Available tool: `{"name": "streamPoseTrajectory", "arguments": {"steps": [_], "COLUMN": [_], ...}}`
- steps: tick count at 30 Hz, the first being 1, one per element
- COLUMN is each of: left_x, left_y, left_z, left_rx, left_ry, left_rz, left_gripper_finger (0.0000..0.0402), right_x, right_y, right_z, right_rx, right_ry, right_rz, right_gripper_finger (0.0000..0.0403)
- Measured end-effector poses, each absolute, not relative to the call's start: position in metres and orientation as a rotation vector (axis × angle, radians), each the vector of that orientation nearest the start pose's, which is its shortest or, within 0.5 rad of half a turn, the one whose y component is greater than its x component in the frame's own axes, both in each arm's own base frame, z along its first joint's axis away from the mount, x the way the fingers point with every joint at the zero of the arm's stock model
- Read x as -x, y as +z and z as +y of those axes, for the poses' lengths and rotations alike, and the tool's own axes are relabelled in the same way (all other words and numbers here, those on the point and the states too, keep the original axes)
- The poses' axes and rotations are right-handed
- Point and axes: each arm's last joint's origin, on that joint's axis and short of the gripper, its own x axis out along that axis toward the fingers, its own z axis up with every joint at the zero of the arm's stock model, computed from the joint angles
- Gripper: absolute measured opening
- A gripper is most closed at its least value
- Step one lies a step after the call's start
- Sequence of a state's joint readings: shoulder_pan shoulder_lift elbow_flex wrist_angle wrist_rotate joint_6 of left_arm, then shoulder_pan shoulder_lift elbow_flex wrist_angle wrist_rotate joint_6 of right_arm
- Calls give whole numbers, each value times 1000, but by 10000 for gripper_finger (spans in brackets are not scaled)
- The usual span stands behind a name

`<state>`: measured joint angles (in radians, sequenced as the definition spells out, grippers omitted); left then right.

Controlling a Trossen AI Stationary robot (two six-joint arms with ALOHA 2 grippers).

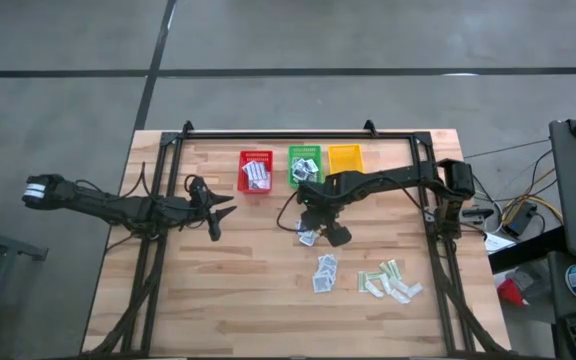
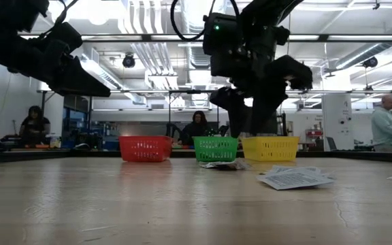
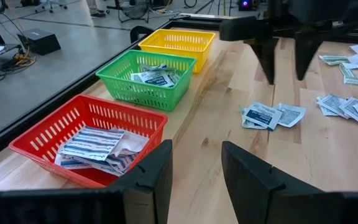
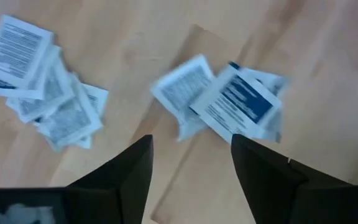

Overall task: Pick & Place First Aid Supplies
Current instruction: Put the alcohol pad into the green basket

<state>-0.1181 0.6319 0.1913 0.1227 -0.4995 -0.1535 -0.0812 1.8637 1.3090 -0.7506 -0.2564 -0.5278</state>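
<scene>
My right gripper hangs open, fingers pointing down, above a small group of square white-blue packets that lie flat on the table between the baskets and the table's middle. Its fingers are off the packets, as the left wrist view shows. A second pile of white packets lies nearer the front, and pale green-beige strips lie to its right. My left gripper waits open over the table's left half, level and pointing right, touching nothing.
Three baskets stand in a row near the far edge: the red one with striped oblong packets, the green one with square packets, and the yellow one. A dark frame rail runs behind them. People sit beyond the table.
</scene>
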Motion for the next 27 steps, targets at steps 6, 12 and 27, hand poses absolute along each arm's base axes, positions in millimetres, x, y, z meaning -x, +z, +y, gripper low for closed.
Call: {"name": "streamPoseTrajectory", "arguments": {"steps": [6, 12, 27], "left_x": [-143, -143, -143], "left_y": [180, 180, 180], "left_z": [-3, -3, -3], "left_rx": [53, 53, 56], "left_ry": [400, 400, 401], "left_rz": [274, 274, 274], "left_gripper_finger": [133, 133, 133], "right_x": [-363, -370, -380], "right_y": [179, 155, 145], "right_z": [-3, 1, 0], "right_rx": [281, 273, 254], "right_ry": [555, 575, 547], "right_rz": [1209, 1264, 1282], "right_gripper_finger": [215, 210, 161]}}
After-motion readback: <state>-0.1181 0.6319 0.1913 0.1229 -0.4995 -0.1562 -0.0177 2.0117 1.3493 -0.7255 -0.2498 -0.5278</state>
